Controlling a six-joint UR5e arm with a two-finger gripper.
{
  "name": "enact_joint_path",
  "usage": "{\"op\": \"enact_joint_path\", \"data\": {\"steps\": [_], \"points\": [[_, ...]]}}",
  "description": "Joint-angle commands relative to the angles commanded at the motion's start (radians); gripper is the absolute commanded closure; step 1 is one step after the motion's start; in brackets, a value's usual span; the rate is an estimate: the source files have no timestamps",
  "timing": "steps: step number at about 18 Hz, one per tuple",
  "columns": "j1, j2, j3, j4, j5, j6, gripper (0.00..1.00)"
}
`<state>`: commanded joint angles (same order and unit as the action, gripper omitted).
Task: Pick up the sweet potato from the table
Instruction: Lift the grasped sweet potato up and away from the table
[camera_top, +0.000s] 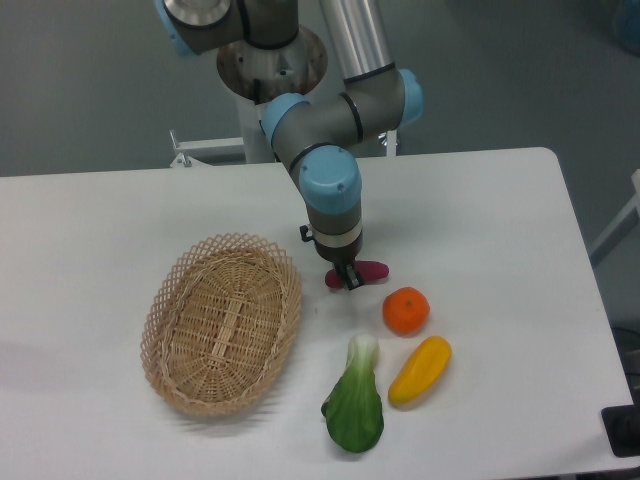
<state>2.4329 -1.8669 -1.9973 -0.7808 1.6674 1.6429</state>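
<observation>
The sweet potato (372, 269) is a small reddish-purple tuber on the white table (480, 210), just right of the table's middle. My gripper (350, 279) points straight down over its middle and hides that part. Both ends of the tuber stick out left and right of the fingers. The dark fingers are closed in on it from front and back. Whether the tuber still touches the tabletop I cannot tell.
An orange (406, 310) lies close to the lower right of the gripper. A yellow pepper (420, 369) and a green bok choy (354, 403) lie nearer the front edge. An oval wicker basket (222, 322) stands to the left.
</observation>
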Motion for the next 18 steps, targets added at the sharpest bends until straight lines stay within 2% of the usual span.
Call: {"op": "enact_joint_path", "data": {"steps": [2, 5, 10, 12, 14, 18], "points": [[0.006, 0.034, 0.021, -0.012, 0.002, 0.005, 0.67], [0.009, 0.054, 0.069, -0.026, -0.003, 0.0, 0.66], [0.029, 0.068, 0.208, -0.146, -0.011, -0.072, 0.66], [0.051, 0.068, 0.253, -0.153, -0.027, -0.106, 0.66], [0.08, 0.068, 0.3, -0.152, -0.098, -0.17, 0.67], [0.144, 0.068, 0.348, -0.15, -0.176, -0.189, 0.67]]}}
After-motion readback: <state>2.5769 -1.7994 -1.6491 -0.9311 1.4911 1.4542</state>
